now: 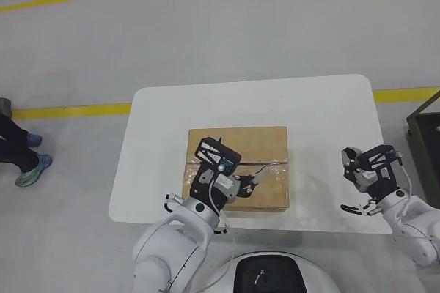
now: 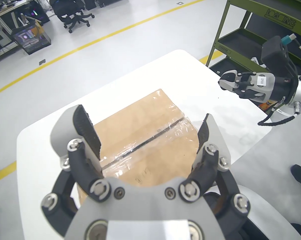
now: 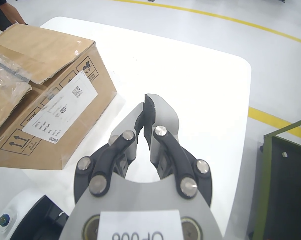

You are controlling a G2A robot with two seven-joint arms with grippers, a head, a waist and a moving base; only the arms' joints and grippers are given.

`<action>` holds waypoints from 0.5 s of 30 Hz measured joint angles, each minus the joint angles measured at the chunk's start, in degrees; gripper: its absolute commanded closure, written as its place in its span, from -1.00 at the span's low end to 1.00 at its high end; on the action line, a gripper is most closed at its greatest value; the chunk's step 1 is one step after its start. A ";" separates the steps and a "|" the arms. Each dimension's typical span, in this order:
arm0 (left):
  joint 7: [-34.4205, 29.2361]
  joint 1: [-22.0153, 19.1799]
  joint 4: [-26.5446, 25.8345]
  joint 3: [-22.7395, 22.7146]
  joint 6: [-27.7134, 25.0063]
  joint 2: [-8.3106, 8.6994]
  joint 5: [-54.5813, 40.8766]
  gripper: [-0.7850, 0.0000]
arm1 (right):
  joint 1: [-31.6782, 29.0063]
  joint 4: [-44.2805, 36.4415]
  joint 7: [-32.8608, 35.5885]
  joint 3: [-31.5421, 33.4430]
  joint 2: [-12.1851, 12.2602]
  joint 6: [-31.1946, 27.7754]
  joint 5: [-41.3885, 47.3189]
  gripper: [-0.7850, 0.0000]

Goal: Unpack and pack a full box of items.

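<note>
A brown cardboard box (image 1: 238, 157) sits in the middle of the white table (image 1: 315, 102). Clear tape runs along its top seam, and the flaps (image 3: 28, 58) stand slightly ajar at the end with the white label (image 3: 60, 111). My left gripper (image 1: 253, 178) hangs over the box's near half, just above the taped seam (image 2: 150, 138). It is open (image 2: 144, 123) with nothing between its fingers. My right gripper (image 1: 348, 165) hovers over the table's right edge, apart from the box. It is shut (image 3: 146, 106) on nothing, and the left wrist view shows it too (image 2: 226, 82).
A green metal shelf cart (image 1: 433, 139) stands on the floor just beyond the table's right side, close to my right arm (image 2: 253, 26). Bare tabletop surrounds the box, widest at the left and right (image 3: 190, 76).
</note>
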 measured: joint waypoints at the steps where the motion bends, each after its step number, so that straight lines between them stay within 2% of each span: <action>1: 0.43 0.00 0.41 0.32 -0.48 0.03 0.10 -1.00 | 0.03 0.00 0.03 0.01 0.01 -0.13 -0.20 1.00; 7: -0.74 -3.52 6.60 7.64 -2.30 -0.58 -0.89 -1.00 | 0.50 0.41 0.05 0.13 0.01 -0.38 -0.67 1.00; 12: -4.96 -7.49 13.53 13.27 0.41 -1.51 1.35 -1.00 | 0.48 0.64 -0.25 -0.17 -0.08 -0.18 -0.89 1.00; 15: -6.95 -9.37 16.27 14.76 1.37 -1.85 2.55 -1.00 | 0.18 0.71 -0.48 -0.27 -0.13 0.03 -0.98 1.00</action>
